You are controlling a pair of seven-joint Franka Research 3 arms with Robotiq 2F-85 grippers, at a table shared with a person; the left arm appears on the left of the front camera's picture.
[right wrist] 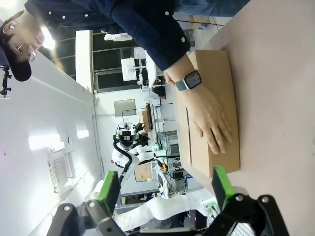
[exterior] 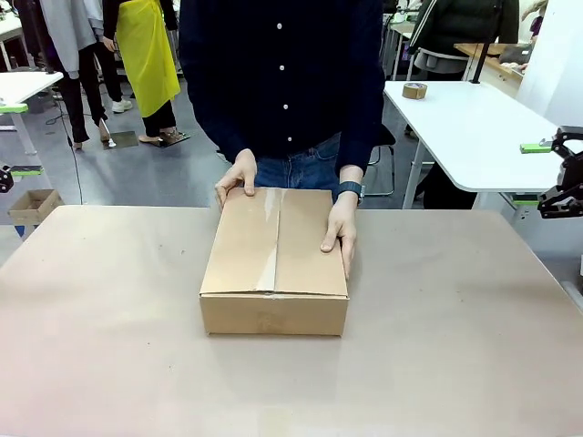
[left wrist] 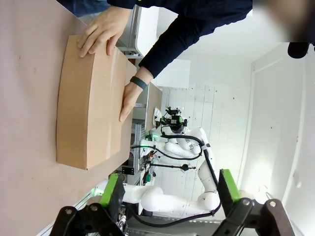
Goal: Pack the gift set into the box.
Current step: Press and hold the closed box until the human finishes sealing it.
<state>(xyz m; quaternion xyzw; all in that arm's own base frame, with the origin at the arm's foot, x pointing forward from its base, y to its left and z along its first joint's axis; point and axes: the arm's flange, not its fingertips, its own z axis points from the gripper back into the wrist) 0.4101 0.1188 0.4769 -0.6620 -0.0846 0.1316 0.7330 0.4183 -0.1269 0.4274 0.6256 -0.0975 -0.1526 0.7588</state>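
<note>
In the front view the closed box (exterior: pixel 273 314) sits mid-frame on the tabletop (exterior: pixel 437 364), long axis running toward the person; the right hand (exterior: pixel 551 173) at the right edge looks nearer than the left hand (exterior: pixel 7 177). Both are spread and hold nothing.

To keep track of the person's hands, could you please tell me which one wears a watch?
The person's left hand; the right hand has a bare wrist.
</note>
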